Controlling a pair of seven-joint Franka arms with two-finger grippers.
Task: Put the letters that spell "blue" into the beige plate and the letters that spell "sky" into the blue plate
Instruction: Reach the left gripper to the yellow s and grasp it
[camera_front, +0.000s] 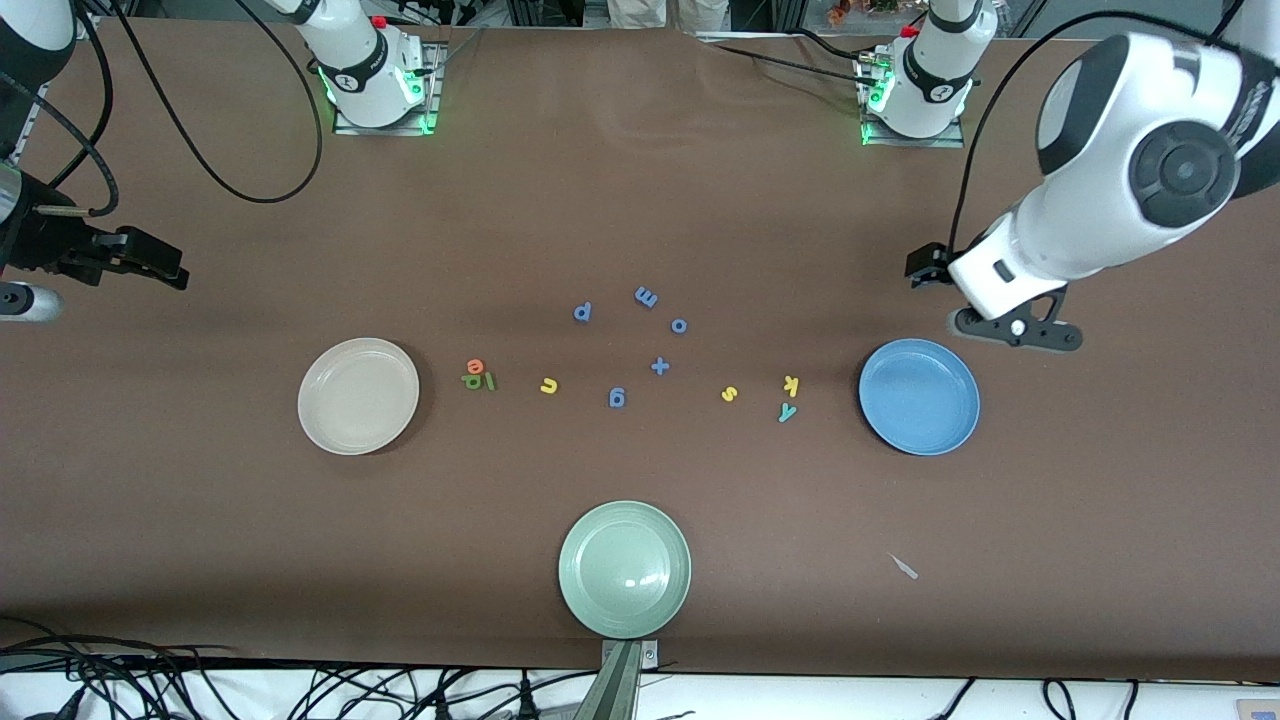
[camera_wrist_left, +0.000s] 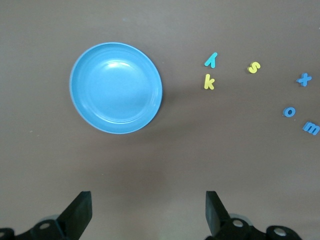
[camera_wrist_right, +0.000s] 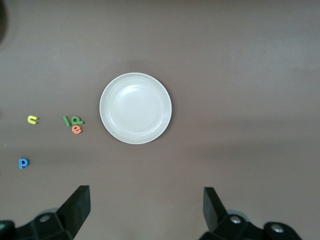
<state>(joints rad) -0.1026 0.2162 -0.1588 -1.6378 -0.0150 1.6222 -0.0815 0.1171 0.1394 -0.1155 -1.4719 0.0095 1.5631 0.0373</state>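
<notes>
Brown matting is covering the table (camera_front: 640, 200), and nothing is sitting in any plate yet. Both arms are above the table ends: the left gripper (camera_wrist_left: 147, 212) is moving over bare matting near the blue plate (camera_front: 919, 396), the right gripper (camera_wrist_right: 146, 210) is waiting over bare matting near the beige plate (camera_front: 358, 395); both are released and wide, grasping nothing. A pale green plate (camera_front: 624, 568) is lying nearest the front camera and is taking no part. Between the two task plates the foam letters are lying flat. The orange e (camera_front: 475, 367), dark green b (camera_front: 471, 380) and light green l (camera_front: 490, 381) are clustering just beside the beige plate, seemingly touching; the yellow u (camera_front: 548, 385) is lying apart, toward the middle. The yellow k (camera_front: 791, 384) and teal y (camera_front: 787, 411) are lying just beside the blue plate, the yellow s (camera_front: 729, 393) near them. Blue letters are occupying the middle. Each letter is likely light, soft and thin, so fingers should be straddling a stroke and pinching low against the matting; the clustered three may be shifting together.
</notes>
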